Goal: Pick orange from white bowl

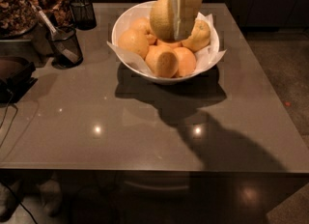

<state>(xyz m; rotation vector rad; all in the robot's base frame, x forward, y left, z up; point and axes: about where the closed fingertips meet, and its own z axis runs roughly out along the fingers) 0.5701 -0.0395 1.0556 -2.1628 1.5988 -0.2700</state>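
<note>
The white bowl stands on the far middle of the grey table, with white paper poking past its rim. Several deeper-orange fruits and a yellow fruit lie in it. My gripper hangs down over the bowl from the top edge. It is shut on the orange, a large pale yellow-orange fruit, and holds it above the other fruits. A pale finger lies across the orange's right side.
A black mesh cup with utensils stands left of the bowl, another mesh cup behind it. Jars of dried food and a dark appliance sit at the left. The table's front edge runs below.
</note>
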